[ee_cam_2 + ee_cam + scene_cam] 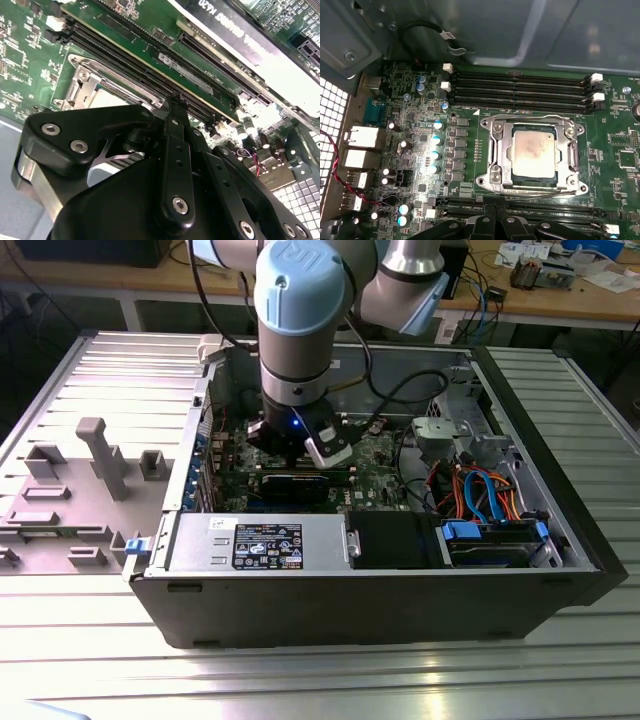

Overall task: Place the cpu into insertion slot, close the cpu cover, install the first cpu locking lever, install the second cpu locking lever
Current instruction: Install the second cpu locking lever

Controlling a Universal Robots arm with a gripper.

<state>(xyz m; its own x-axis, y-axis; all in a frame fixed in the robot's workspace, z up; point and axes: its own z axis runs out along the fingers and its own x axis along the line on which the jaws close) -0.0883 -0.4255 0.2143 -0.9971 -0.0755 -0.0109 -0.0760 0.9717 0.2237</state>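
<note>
Tool: tool (492,220) poised low over the motherboard (420,100), just beside the socket; fingers drawn together, pinching nothing
Cpu: cpu (534,152) lies flat in the insertion slot (492,150), silvery face up
Cpu cover: cpu cover (506,145) folded down, framing the chip
Memory slots: memory slots (520,87) beyond the socket
Case: computer case (380,605) on the ribbed counter (300,680)

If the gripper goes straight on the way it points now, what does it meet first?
Probably the memory slots beside the insertion slot, where the cpu already lies under the cpu cover. The gripper points down at the motherboard; depth is unclear.
</note>
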